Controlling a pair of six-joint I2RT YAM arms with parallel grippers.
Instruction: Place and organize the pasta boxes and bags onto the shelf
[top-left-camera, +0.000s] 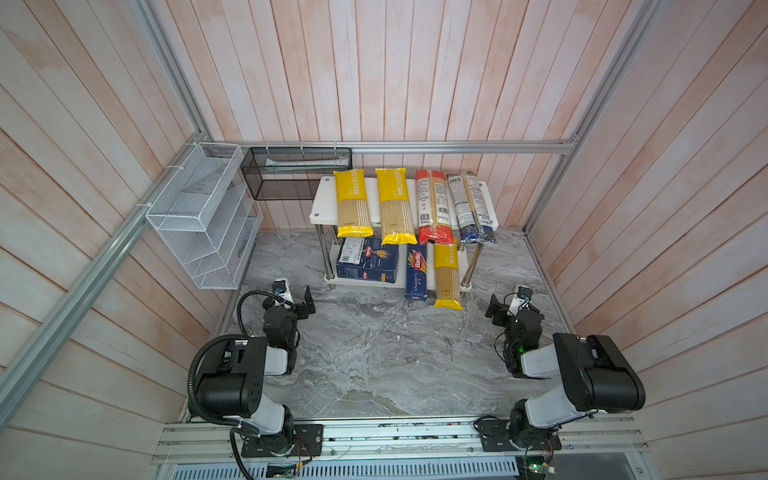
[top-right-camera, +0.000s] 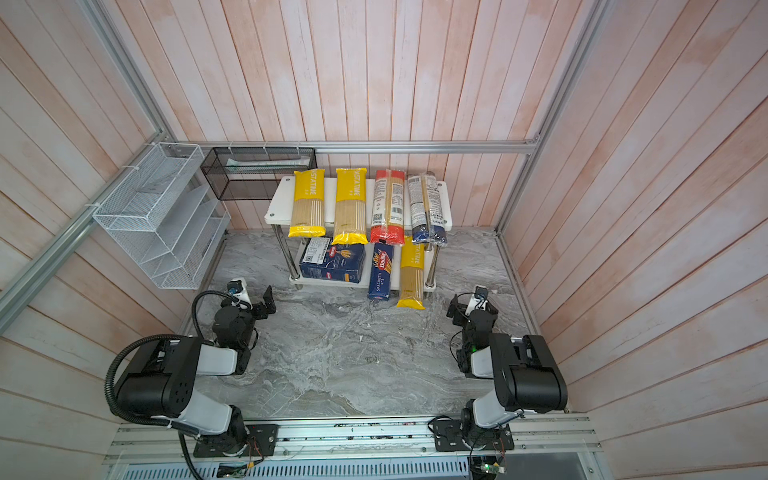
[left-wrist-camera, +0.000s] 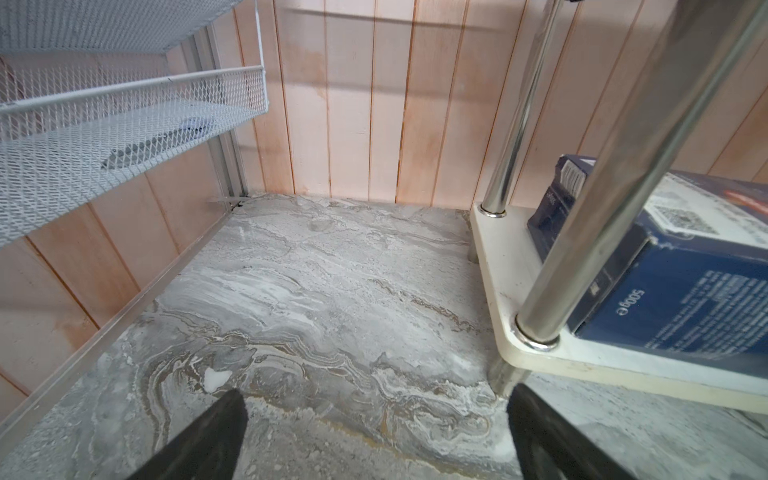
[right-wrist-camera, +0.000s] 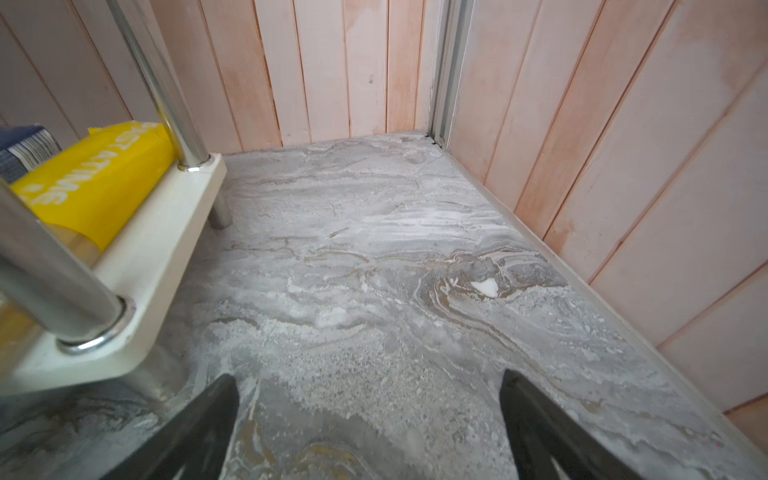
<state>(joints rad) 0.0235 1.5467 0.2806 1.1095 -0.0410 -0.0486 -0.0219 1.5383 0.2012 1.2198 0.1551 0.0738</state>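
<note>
Pale pink plank walls close in a grey marbled worktop (top-left-camera: 374, 357), and the shelf (top-left-camera: 322, 205) stands against the back wall. All seven packs lie on it.

On the upper board, side by side, lie the left yellow bag (top-left-camera: 353, 203), the second yellow bag (top-left-camera: 397, 205), the red-ended bag (top-left-camera: 433, 208) and the blue-ended bag (top-left-camera: 471, 208). Their near ends hang past the front edge. On the lower board the wide box (top-left-camera: 368, 259) lies at the left, the narrow box (top-left-camera: 416, 272) beside it and the third yellow bag (top-left-camera: 447, 274) at the right. The last two jut well out toward the arms.

The bags are clear film with coloured ends and pale strands showing through. They look light and slick, and the strands are probably brittle. A hold across the narrow width at mid-length should carry them level, while a pinch at one end would likely let them sag or slip. The dark blue cardboard boxes look stiff and light. The narrow one suits a grip across its long sides, and the wide one may be easier to push than to pinch.

The left pincer (left-wrist-camera: 374, 405) hovers just beside the shelf's left front leg, fingers apart and empty. The right pincer (right-wrist-camera: 370, 384) hovers near the right front leg, also spread with nothing between.
</note>
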